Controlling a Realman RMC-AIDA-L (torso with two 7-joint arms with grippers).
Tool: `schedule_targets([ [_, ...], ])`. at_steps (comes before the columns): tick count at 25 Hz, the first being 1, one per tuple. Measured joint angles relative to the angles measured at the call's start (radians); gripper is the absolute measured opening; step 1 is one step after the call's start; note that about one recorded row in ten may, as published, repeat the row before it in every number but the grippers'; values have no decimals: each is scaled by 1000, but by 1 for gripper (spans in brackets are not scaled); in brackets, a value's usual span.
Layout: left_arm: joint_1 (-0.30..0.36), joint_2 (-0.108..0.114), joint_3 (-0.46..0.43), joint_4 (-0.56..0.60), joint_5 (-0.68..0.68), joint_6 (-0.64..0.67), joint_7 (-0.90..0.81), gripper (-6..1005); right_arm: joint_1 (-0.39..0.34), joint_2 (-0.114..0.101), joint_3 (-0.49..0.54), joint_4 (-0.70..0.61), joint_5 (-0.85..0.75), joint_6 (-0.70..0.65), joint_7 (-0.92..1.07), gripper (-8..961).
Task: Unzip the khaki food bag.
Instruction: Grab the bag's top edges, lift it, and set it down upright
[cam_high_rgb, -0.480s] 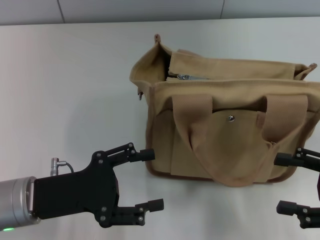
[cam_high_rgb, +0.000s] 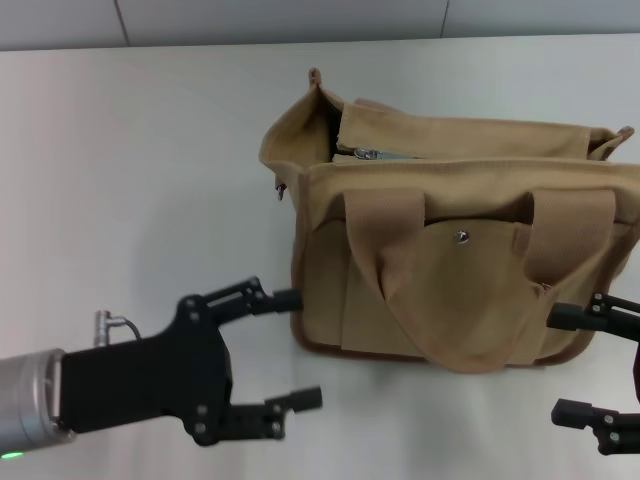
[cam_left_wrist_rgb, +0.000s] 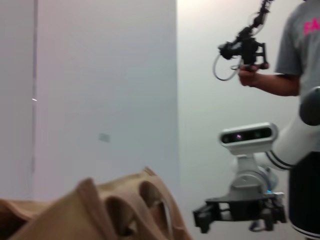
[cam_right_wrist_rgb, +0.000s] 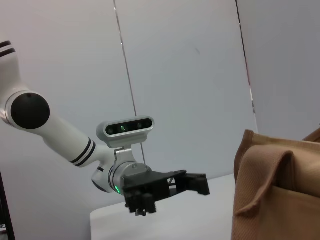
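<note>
While the khaki food bag (cam_high_rgb: 455, 235) stands upright on the white bench (cam_high_rgb: 140, 170), its front pocket facing me, my left hand (cam_high_rgb: 290, 348) hovers released just beside the bag's lower left corner, fingers spread and grasping nothing. My right hand (cam_high_rgb: 572, 364) hangs likewise released beside the lower right corner. The silver zipper (cam_high_rgb: 375, 154) lies along the bag's top.
</note>
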Motion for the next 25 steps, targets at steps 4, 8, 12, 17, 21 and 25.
schedule_targets([
  [4,35,0,-91,-6,-51,-8,38,826,-3,5,4,0,0,0,-1,850],
  [8,50,-1,-128,-16,-75,-17,59,818,-7,7,6,0,1,0,-3,850],
  [12,19,-5,-135,-88,-104,-95,74,811,-9,7,7,0,1,0,-4,849],
  [17,-113,-6,-123,-272,-105,-189,186,802,-10,7,6,0,1,0,-4,849],
  [21,-217,-6,-217,-427,-107,-323,257,794,-11,7,7,0,1,0,-4,848],
  [25,-235,-6,-259,-475,-104,-342,353,787,-15,8,8,0,1,3,-4,848],
])
